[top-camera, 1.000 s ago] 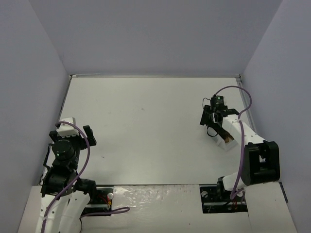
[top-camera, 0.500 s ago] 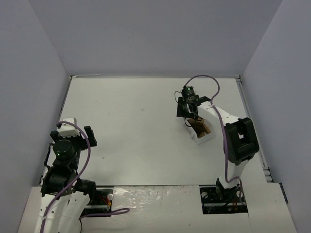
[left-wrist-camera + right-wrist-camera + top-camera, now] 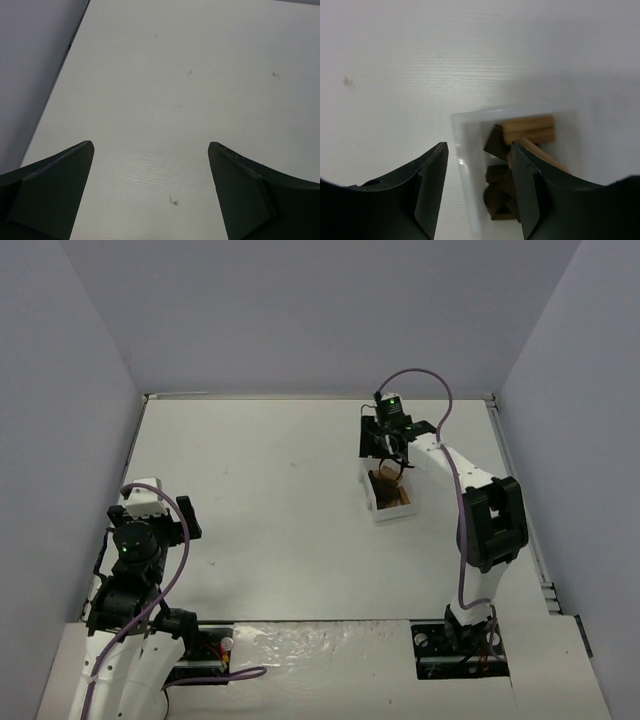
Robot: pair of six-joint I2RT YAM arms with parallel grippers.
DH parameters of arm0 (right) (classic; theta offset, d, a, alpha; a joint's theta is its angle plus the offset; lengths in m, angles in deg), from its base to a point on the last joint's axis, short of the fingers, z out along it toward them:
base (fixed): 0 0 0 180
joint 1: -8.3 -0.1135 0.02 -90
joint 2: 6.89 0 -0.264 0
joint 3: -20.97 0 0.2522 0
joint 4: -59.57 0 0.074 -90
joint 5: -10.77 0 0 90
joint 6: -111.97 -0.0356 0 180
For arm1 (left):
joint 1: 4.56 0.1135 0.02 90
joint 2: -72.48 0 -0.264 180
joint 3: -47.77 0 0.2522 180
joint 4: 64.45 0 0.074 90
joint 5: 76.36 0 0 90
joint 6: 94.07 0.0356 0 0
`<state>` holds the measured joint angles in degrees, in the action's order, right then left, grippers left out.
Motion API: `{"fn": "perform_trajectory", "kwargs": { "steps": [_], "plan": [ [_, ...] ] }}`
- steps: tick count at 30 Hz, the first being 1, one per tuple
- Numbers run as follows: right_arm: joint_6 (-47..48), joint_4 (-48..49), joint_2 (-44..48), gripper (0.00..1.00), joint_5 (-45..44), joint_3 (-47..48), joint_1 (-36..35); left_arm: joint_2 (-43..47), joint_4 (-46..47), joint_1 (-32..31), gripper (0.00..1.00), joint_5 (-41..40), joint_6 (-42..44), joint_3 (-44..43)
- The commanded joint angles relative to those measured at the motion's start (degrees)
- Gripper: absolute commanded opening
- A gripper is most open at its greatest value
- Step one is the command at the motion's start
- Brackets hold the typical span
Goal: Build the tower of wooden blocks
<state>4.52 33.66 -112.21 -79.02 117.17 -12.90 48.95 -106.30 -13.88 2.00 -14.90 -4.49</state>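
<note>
A shallow white rectangular plastic tray (image 3: 394, 508) lies on the flat white wood-grain table (image 3: 250, 470), and everything else is placed from it. Inside the tray sit the small dark brown and light tan wooden blocks (image 3: 527, 129), crowded together in a loose heap rather than a squared stack. One tan block lies flat across the tray's far end, a second tan one leans at a slant beside it, and the dark pieces are bunched below them, nearer the wrist camera. The right gripper (image 3: 479, 147), black and two-fingered at the end of the white right arm, hangs directly over the tray. Its jaws stand part-way apart above one of the tray's long walls. One finger (image 3: 430, 190) is outside the tray with a strip of bare table showing between it and the wall. The other finger is on the tray side of the wall; whether it touches the blocks cannot be told. Nothing is pinched between the jaws. The left gripper (image 3: 150, 145) is well apart from the tray, across the table toward the arms' bases. Its dark jaws are spread wide over bare table, with nothing between them.
</note>
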Motion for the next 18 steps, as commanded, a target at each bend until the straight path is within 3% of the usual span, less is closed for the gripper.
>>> {"fn": "perform_trajectory", "kwargs": {
  "steps": [1, 9, 18],
  "plan": [
    [6.83, 0.25, 10.42, 0.49, 2.32, -4.18, 10.1, -1.05, 2.63, -0.17, 0.97, 0.39, -1.09, -1.9],
    [12.63, 0.1, 9.76, 0.48, 7.12, -7.23, 16.28, -1.38, 2.39, -0.17, 0.97, 1.47, -1.63, -2.04],
    [15.16, 0.36, 4.67, 0.41, 15.64, -6.03, 16.63, -1.52, 2.35, -0.25, 0.97, 2.33, -1.4, -2.27]
  ]
}}
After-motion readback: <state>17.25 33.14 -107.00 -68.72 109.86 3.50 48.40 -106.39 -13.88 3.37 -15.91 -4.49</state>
